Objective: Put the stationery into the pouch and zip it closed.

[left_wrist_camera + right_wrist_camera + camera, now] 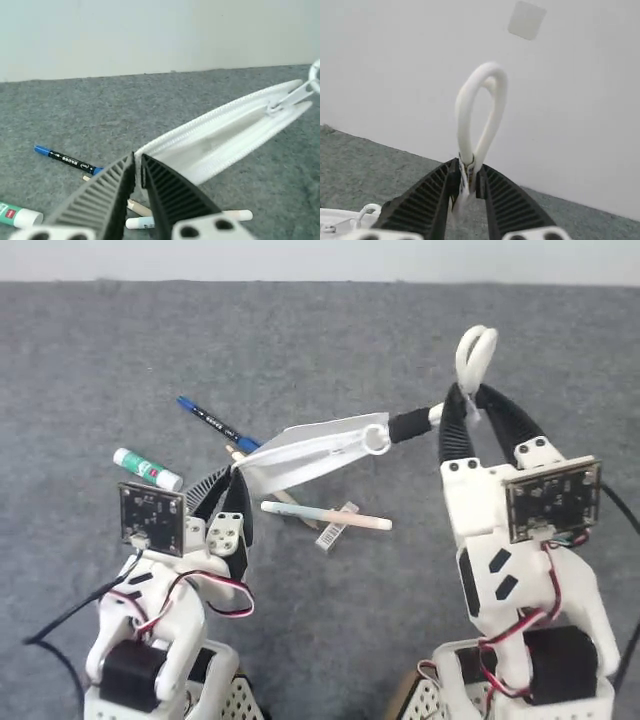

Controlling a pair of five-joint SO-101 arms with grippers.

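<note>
Left gripper [138,159] was clamped shut on one end of the pouch [305,452], the ribbed fingers pinching the fabric edge. Right gripper [467,167] was closed on the base of the white strap [463,112], with the loop standing up above the fingertips. In the high view the pouch spanned between the two arms, running from centre-left up toward centre-right; it looked held up off the mat [330,350]. The left wrist view showed both zipper rows with the lining visible between them, so the mouth read as open, and the slider [273,106] was at the far, strap end. The stationery was all outside the pouch, on the mat. Blue pen [212,422] lay left of centre, running diagonally, its lower end near the pouch's gripped end. Glue stick [147,469] lay at mid-left, just above the left arm's board. Pencil [288,498] ran diagonally under the pouch. Pale pen [325,515] lay roughly level just below centre, crossing the pencil, with a small striped block [337,527] touching it underneath. Couldn't tell what the block was.
</note>
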